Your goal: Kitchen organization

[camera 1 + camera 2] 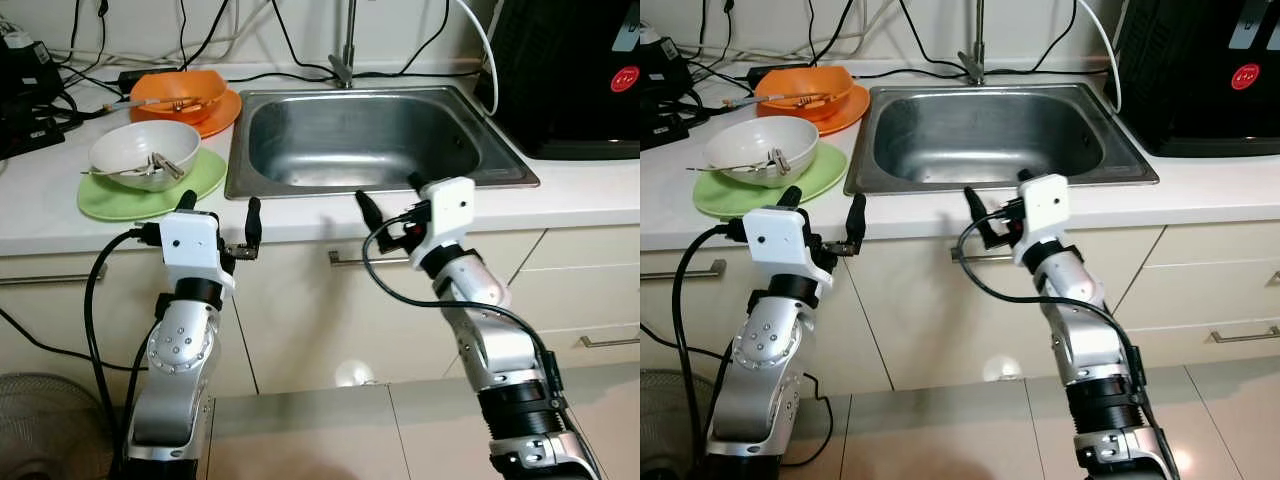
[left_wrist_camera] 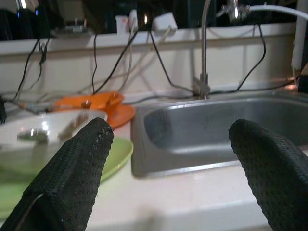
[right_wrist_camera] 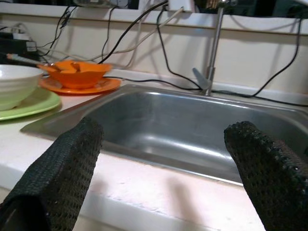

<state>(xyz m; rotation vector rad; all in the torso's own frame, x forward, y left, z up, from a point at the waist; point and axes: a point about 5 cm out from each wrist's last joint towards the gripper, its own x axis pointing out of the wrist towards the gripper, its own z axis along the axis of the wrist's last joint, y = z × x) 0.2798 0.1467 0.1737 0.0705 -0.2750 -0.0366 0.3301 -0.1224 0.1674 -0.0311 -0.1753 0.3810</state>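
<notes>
Left eye view: white bowl (image 1: 145,152) holding cutlery, sitting on green plate (image 1: 150,185) near counter's (image 1: 560,205) front-left edge; orange bowl (image 1: 180,95) on orange plate (image 1: 215,115) resting behind it. Steel sink (image 1: 360,140) lying empty at counter's centre. Left gripper (image 1: 220,215) and right gripper (image 1: 390,200) hovering at front edge, fingers spread wide, holding nothing. Judging approach step; next move probably calling for reaching left, grasping white bowl, carrying to sink.
</notes>
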